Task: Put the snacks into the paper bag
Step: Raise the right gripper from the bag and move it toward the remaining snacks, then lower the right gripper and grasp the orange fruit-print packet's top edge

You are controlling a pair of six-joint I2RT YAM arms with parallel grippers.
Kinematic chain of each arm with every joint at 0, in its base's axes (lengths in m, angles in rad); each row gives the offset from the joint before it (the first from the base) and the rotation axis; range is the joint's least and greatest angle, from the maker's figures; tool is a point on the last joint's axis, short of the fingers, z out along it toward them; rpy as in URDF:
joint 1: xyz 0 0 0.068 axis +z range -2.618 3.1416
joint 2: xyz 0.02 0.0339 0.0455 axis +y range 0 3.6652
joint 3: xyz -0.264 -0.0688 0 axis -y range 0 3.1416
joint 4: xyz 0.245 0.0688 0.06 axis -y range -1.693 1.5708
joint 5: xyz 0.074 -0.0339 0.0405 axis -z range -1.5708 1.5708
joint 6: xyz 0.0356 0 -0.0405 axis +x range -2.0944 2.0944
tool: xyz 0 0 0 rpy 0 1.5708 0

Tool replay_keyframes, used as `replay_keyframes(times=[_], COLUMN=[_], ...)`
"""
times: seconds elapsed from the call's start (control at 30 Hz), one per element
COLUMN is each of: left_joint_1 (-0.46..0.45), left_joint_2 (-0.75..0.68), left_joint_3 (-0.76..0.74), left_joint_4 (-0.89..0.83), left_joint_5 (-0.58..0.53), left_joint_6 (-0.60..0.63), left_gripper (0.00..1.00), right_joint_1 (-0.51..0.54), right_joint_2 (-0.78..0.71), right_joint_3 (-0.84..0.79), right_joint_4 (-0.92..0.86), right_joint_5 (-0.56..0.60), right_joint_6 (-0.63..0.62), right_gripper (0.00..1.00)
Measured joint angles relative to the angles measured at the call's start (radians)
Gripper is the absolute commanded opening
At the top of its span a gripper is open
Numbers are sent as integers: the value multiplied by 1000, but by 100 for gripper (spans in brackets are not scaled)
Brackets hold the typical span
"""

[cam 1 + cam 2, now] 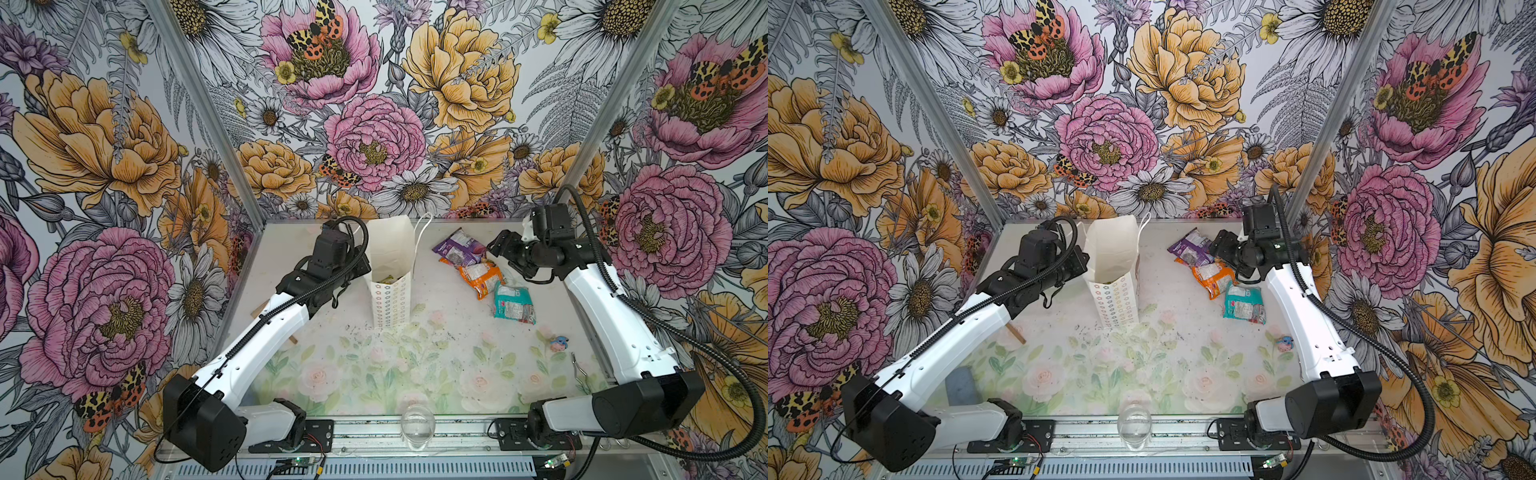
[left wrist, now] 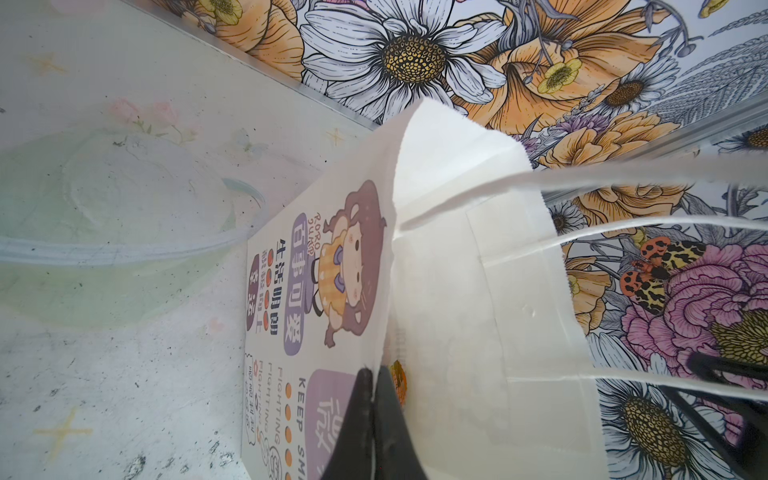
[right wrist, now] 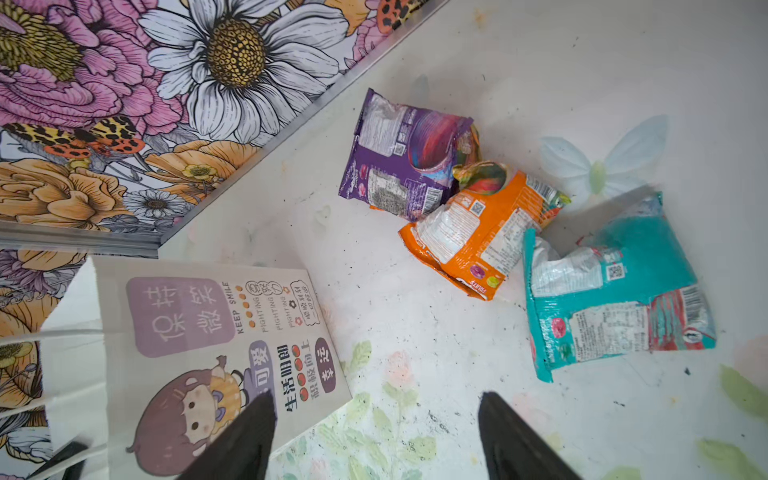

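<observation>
Teal packet (image 1: pixel 513 302) just beside orange packet (image 1: pixel 482 277)

1. One paper bag (image 1: pixel 1115 291): white, upright, mouth open, rows of small coloured rings on its near side; stands mid-table toward the back.
2. The left gripper (image 1: pixel 1080 262): against the bag's left wall near the rim.
3. One purple packet (image 1: pixel 1192 247), one orange packet (image 1: pixel 1216 277), one teal packet (image 1: pixel 1244 305): lying in a touching row right of the bag.
4. The right gripper (image 1: pixel 1219 246): just beside the purple packet.
5. One glass (image 1: pixel 1134 424): clear, at the front edge.
6. One wooden stick (image 1: pixel 1016 332): partly under the left arm.
</observation>
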Motion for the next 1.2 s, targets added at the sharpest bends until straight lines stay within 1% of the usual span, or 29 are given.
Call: replay_keyframes(times=[0.2,0.43,0.7,1.07,1.2], left_joint_1=[0,0,0,0,0], left_joint_2=[0,0,-4,-14,-14], left_joint_3=[0,0,0,-3,-3], left_joint_4=[0,0,-1,-8,-8], left_joint_5=[0,0,0,0,0], left_joint_6=[0,0,0,0,0], left_gripper=[0,0,0,0,0], right_joint_1=[-19,-27,-28,-28,-33], right_joint_2=[31,79,172,238,283], right_joint_3=[-89,-146,-219,-251,-254], right_joint_4=[64,147,241,323,346], right_joint_5=[-18,-30,-45,-36,-36], right_joint_6=[94,153,205,274,290], right_gripper=[82,83,83,83,83])
